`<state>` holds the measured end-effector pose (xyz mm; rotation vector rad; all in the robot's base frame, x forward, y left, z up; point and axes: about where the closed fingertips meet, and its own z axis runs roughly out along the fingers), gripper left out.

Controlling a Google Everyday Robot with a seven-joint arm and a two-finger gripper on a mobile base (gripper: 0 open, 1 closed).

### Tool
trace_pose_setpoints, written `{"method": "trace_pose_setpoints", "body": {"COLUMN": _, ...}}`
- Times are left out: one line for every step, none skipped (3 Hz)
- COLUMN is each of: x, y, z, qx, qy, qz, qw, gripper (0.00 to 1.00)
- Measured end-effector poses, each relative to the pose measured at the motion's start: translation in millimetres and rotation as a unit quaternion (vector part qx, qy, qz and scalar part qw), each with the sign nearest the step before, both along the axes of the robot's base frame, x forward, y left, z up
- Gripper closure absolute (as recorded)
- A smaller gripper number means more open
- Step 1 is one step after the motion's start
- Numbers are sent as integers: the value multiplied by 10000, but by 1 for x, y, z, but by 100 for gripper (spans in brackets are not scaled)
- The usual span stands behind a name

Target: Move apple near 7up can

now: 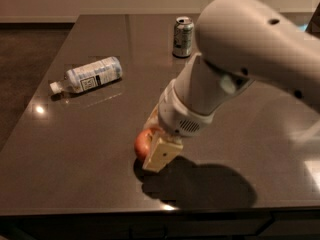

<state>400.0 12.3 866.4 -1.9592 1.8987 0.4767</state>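
Observation:
The red apple [142, 142] is near the table's front edge, held between the cream fingers [161, 154] of my gripper [152, 146]. The gripper is shut on the apple and comes down on it from above, with the white arm hiding the apple's right side. The apple looks slightly raised over its shadow. The 7up can [183, 36] stands upright at the far side of the table, well beyond the gripper and apart from the apple.
A clear plastic bottle [88, 75] with a white-blue label lies on its side at the left. The dark table [75, 149] has its front edge just below the gripper. The big white arm covers the right part of the table.

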Motion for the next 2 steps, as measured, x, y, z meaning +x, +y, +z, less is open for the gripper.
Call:
{"method": "trace_pose_setpoints", "body": {"x": 57, "y": -31, "z": 21, "qx": -101, "qy": -100, "qz": -573, "qw": 9983, "gripper": 100}}
{"method": "trace_pose_setpoints", "body": {"x": 103, "y": -60, "z": 38, "qx": -154, "qy": -159, "qz": -1056, "qw": 9942, "gripper": 100}}
